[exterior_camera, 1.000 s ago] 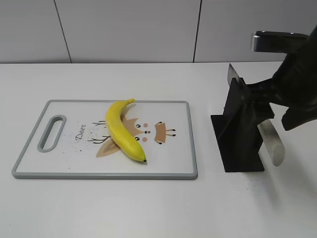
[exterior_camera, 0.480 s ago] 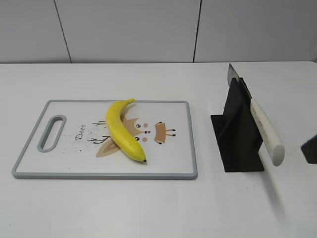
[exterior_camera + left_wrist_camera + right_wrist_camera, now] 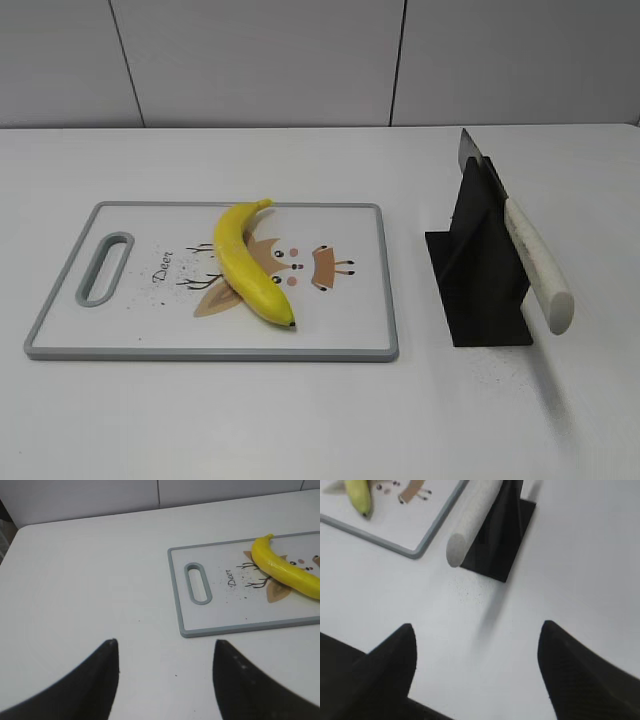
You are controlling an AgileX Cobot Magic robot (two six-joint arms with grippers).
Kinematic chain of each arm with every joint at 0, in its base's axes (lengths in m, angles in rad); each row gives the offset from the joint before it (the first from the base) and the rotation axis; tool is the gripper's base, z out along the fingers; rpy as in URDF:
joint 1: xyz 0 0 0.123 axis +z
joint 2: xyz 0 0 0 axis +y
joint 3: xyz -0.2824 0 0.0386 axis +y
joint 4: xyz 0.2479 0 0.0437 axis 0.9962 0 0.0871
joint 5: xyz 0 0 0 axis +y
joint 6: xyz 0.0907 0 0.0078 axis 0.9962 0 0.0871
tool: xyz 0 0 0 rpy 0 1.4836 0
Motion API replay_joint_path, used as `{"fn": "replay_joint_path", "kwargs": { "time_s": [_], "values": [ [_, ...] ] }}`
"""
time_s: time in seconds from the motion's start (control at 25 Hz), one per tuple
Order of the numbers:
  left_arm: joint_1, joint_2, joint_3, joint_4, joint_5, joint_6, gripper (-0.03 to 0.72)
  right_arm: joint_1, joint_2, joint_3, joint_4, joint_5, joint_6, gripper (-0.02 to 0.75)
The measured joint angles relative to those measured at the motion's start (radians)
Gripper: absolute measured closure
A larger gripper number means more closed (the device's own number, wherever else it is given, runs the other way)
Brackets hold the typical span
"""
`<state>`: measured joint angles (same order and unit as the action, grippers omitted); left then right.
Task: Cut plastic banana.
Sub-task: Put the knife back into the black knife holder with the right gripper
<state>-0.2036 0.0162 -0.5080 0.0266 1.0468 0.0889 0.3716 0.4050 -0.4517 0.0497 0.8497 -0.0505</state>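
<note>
The plastic banana (image 3: 249,264) is whole and bright yellow. It lies on the white cutting board (image 3: 150,320) with its stem to the back; it also shows in the left wrist view (image 3: 285,572) and its tip in the right wrist view (image 3: 359,496). A knife with a white handle (image 3: 540,268) rests in a black stand (image 3: 478,270). My left gripper (image 3: 165,647) is open and empty above bare table, left of the board. My right gripper (image 3: 477,630) is open and empty above the table, in front of the stand (image 3: 502,535). Neither gripper shows in the exterior view.
The cutting board (image 3: 210,630) has a grey rim, a handle slot (image 3: 104,267) at its left end and a deer drawing. The knife handle (image 3: 472,520) juts toward the front right. A white wall stands behind the table.
My right arm, near the knife stand a second ago, has drawn back to the right and left the exterior view. The knife stays in its stand. The banana has not moved.
</note>
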Motion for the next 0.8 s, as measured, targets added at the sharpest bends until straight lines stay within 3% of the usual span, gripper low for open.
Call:
{"fn": "replay_joint_path", "kwargs": {
  "time_s": [0.48,0.8],
  "values": [
    [0.0,0.0,0.0,0.0,0.0,0.0,0.122,0.0,-0.363,0.033,0.0,0.081,-0.014,0.146],
    [0.009,-0.001,0.0,-0.004,-0.001,0.0,0.122,0.0,-0.409,0.035,-0.008,0.089,-0.015,0.146]
  ]
}}
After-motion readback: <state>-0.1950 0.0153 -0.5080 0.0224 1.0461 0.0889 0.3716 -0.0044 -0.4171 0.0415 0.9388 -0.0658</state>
